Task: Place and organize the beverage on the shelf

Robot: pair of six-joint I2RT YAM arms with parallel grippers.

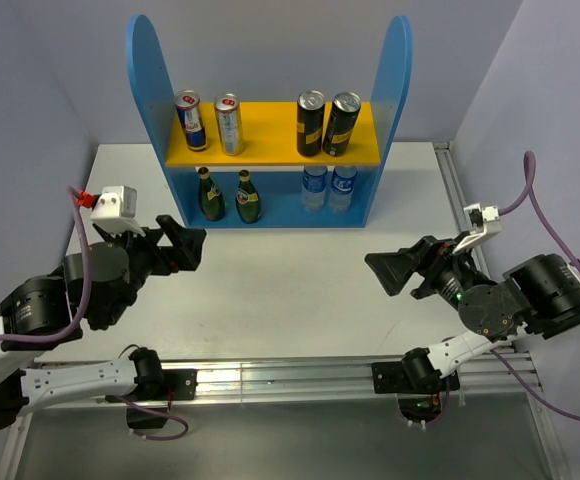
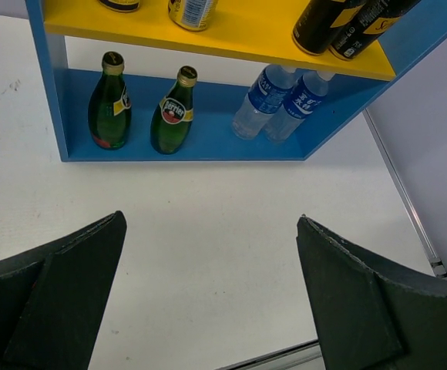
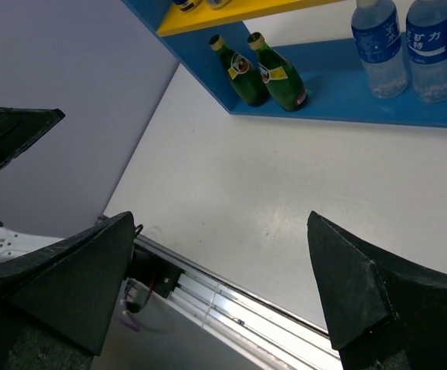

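The shelf (image 1: 146,90) stands at the back of the table. On its yellow-orange upper board (image 1: 270,145) stand a blue-silver can (image 1: 189,120), a silver can (image 1: 229,123) and two dark cans (image 1: 310,123) (image 1: 341,123). On the blue base stand two green bottles (image 1: 210,194) (image 1: 249,197) and two clear water bottles (image 1: 314,189) (image 1: 343,188). The green bottles also show in the left wrist view (image 2: 109,102) (image 2: 173,111) and the right wrist view (image 3: 238,69) (image 3: 280,72). My left gripper (image 1: 187,243) and right gripper (image 1: 385,270) are both open and empty, hovering over the table in front of the shelf.
The white table (image 1: 290,290) lies between the grippers and the shelf. An aluminium rail (image 1: 290,375) runs along the near edge, with another rail (image 1: 460,200) on the right side. Grey walls close in on both sides.
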